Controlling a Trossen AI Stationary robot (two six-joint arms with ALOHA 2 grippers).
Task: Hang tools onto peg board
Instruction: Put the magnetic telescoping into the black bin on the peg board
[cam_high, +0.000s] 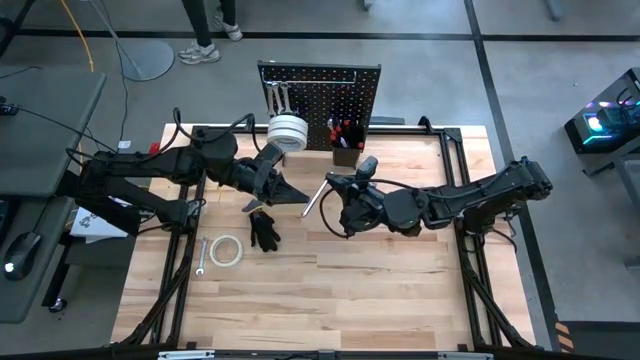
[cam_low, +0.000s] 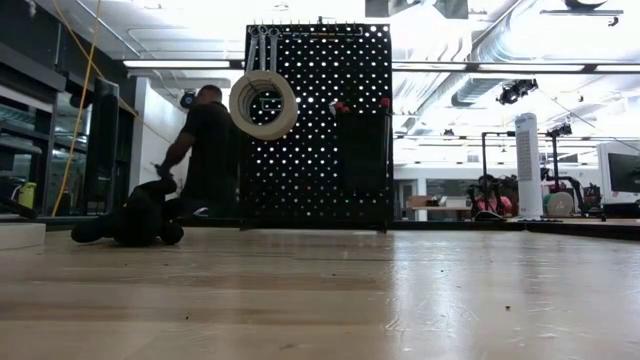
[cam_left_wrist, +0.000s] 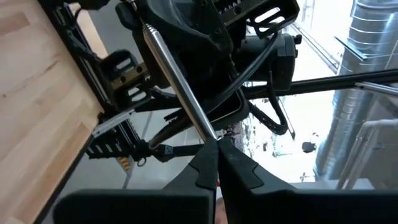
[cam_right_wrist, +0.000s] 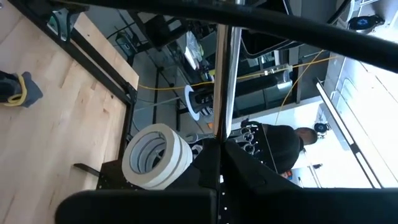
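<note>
A slim silver tool (cam_high: 313, 198) is held in the air by my right gripper, in front of the upright black peg board (cam_high: 350, 85) at the table's far edge. My left gripper (cam_high: 297, 196) comes from the left and is shut beside one end. My right gripper (cam_high: 331, 190) comes from the right and is shut on the other end. White tape rolls (cam_low: 263, 103) and silver wrenches (cam_high: 278, 98) hang from hooks on the board. Neither gripper shows in the low view. My left gripper has its two fingers shut on nothing beside the end of the silver shaft (cam_left_wrist: 209, 130); they come level from the table's left. The tool is lifted clear of the table and runs away from the fingers to the other gripper. My right gripper pinches the shaft's other end (cam_right_wrist: 219, 132) between its two fingers, level from the table's right side. The shaft runs on in line with the fingers, clear of the table.
A black glove (cam_high: 263, 230), a loose tape roll (cam_high: 226, 250) and a small wrench (cam_high: 201, 257) lie on the table's left half. A black bin (cam_high: 345, 150) with red-handled screwdrivers hangs on the board. A person (cam_low: 205, 150) stands beyond the table.
</note>
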